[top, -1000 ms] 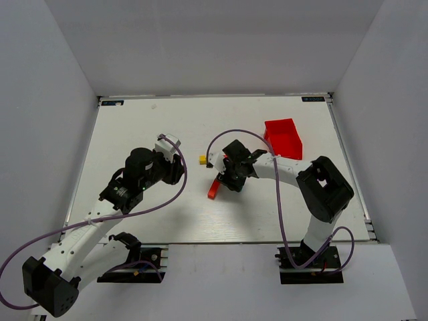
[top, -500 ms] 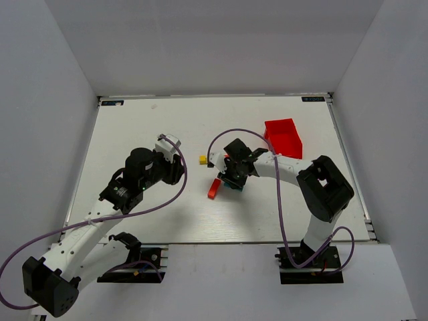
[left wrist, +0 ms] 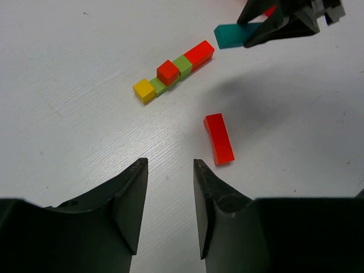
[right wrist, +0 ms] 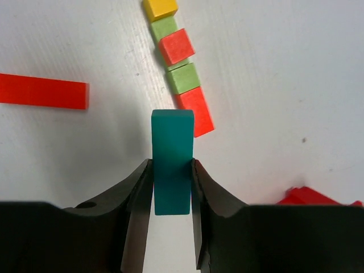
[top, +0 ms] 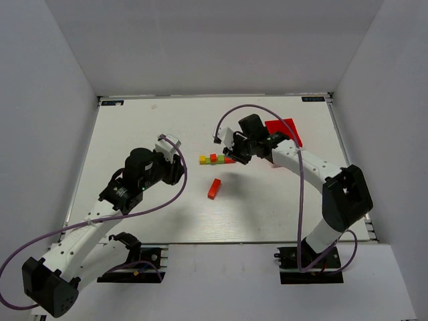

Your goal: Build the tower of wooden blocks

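Your right end effector (right wrist: 172, 164) clamps the teal bar (right wrist: 172, 136), just beside the wood block tower (right wrist: 176, 46), a flat row on the bench (right wrist: 273, 85). Your left end effector (left wrist: 169, 166): jaws apart, empty, near that row.

A robotics lab test cell. A white worktop (top: 134, 127) is boxed in by plain white panels (top: 214, 47) at nine, twelve and three o'clock. The left arm (top: 93, 227) and right arm (top: 301, 160) are bolted along its six o'clock edge, trailing purple cables (top: 184, 175). Small marker tags (top: 114, 103) sit at the far corners.
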